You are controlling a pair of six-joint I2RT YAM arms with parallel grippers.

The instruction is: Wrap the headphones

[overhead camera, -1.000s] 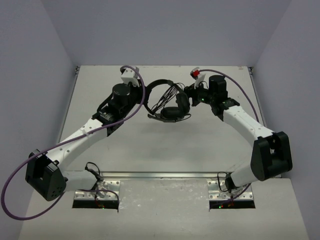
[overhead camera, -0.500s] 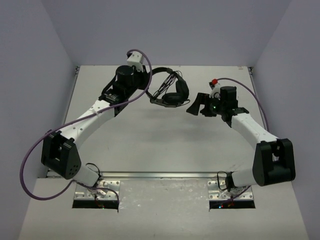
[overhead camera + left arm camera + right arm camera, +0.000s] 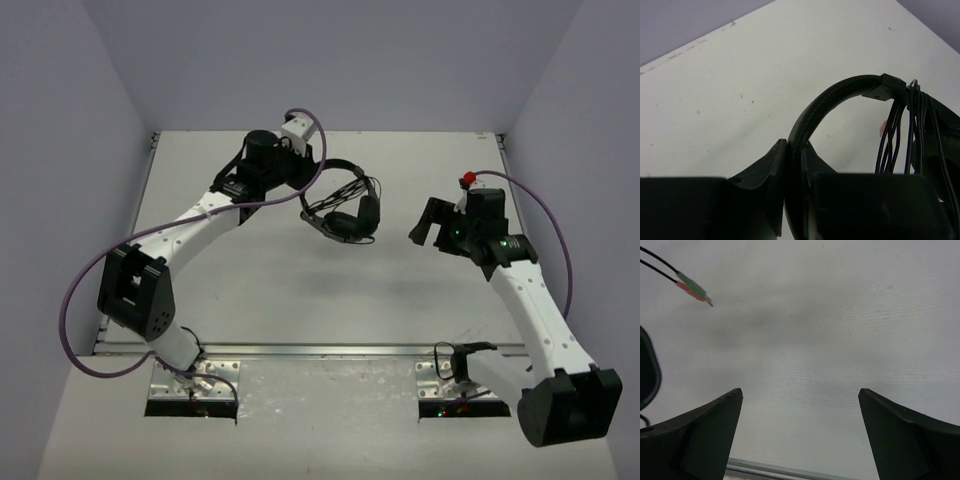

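- The headphones [image 3: 358,216] are sitting toward the far middle of the table [image 3: 300,290], just right of the left arm's wrist. They appear to be hanging in the air rather than lying flat, though the top view is not settling that.
- The thin black cable [image 3: 900,135] is running in several parallel strands bunched against the end of the headband [image 3: 835,97], so most of the wrapping is looking done.
- The cable's tail is dangling loose: the green and pink plugs [image 3: 694,289] are showing at the upper left of the right wrist view, over bare table. That free end is probably what is left to tuck.
- The left gripper [image 3: 793,165] is pinching the headband, its two fingers pressed against either side of the arch. Holding there is likely meant to steady the headset and leave the earcups and cable end open to the other arm.
- The right gripper [image 3: 800,395] is hovering well apart from the headphones, to their right, with its fingers spread wide and nothing between them. It is pointing toward the headset, which is putting the plugs within reach for a next grasp.
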